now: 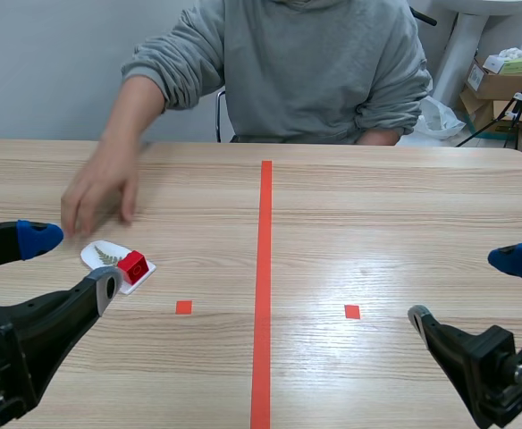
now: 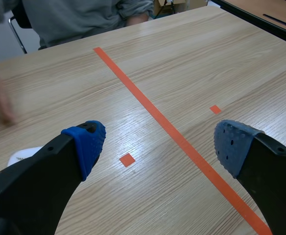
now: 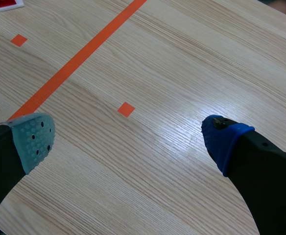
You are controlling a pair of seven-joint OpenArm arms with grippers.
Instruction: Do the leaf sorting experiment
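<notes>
From where I stand, the sorting looks barely begun. The long tape line (image 1: 265, 295) splits the tabletop (image 1: 404, 206) down the middle. The only piece I can see laid out is a white leaf card (image 1: 105, 256), well off to the robot's left of that line. A small fern-like sprig is printed or pressed on it. A little red block (image 1: 132, 265) sits on the end of the card nearer the line.

The person across the tabletop has a hand (image 1: 100, 192) hanging just over the card, on the side away from the line. I'd guess the piece is being set out or adjusted, though I cannot tell whether the fingers touch it.

Neither arm has anything. The left end effector (image 1: 73, 264) is released, pads spread wide. It hovers well above the tabletop on the card's side of the line with nothing between the pads, one blue tip close beside the card. The right end effector (image 1: 465, 288) is likewise released and carrying nothing, far out on the opposite side of the line.

Two small tape squares flank the line, the left square (image 1: 183, 307) between the card and the line, the right square (image 1: 352, 311) mirrored across it. Nothing lies on either.

So my reading is that no leaf has been sorted. The picking up, carrying and placing are all yet to do, and the robot probably should wait until the hand is away from the card.
</notes>
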